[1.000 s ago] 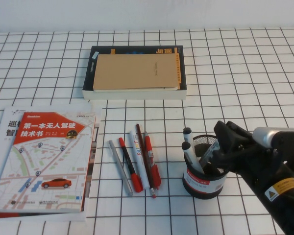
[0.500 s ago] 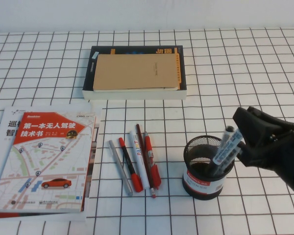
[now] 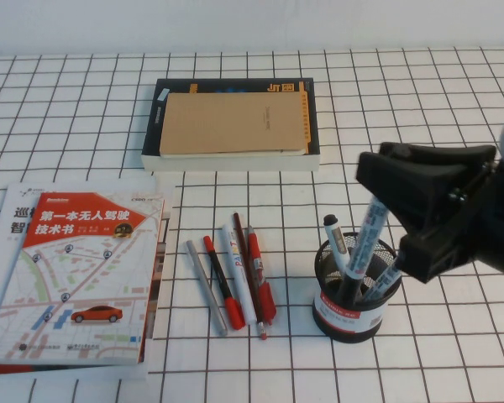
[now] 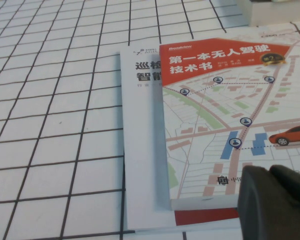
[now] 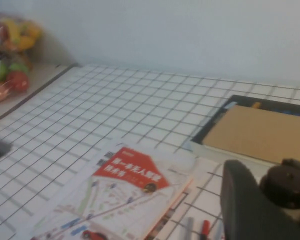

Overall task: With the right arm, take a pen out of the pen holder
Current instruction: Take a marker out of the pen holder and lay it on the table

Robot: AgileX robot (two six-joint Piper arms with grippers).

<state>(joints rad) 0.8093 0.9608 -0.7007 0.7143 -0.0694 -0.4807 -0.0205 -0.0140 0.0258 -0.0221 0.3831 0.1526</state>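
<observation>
The black mesh pen holder point(image 3: 353, 312) stands on the gridded table, front right. My right gripper point(image 3: 386, 217) hangs just above it, shut on a white-and-grey pen point(image 3: 373, 233) whose lower end still dips inside the holder. A black-capped pen point(image 3: 333, 234) leans at the holder's left and another pen point(image 3: 386, 281) at its right. In the right wrist view a dark finger point(image 5: 242, 200) sits beside the held pen's black cap point(image 5: 286, 186). My left gripper point(image 4: 274, 202) hovers in front of the red-covered book point(image 4: 225, 100), fingers pressed together.
Several loose pens point(image 3: 235, 277) lie left of the holder. A red-and-map book point(image 3: 76, 269) on another lies front left. A tan notebook point(image 3: 233, 123) on a dark book point(image 3: 176, 87) sits at the back. A bag of fruit point(image 5: 10, 50) shows beyond the table edge.
My right gripper has risen and swung left above the holder, pulling the gripped pen up and more upright. The black-capped pen stands at the holder's left again.
</observation>
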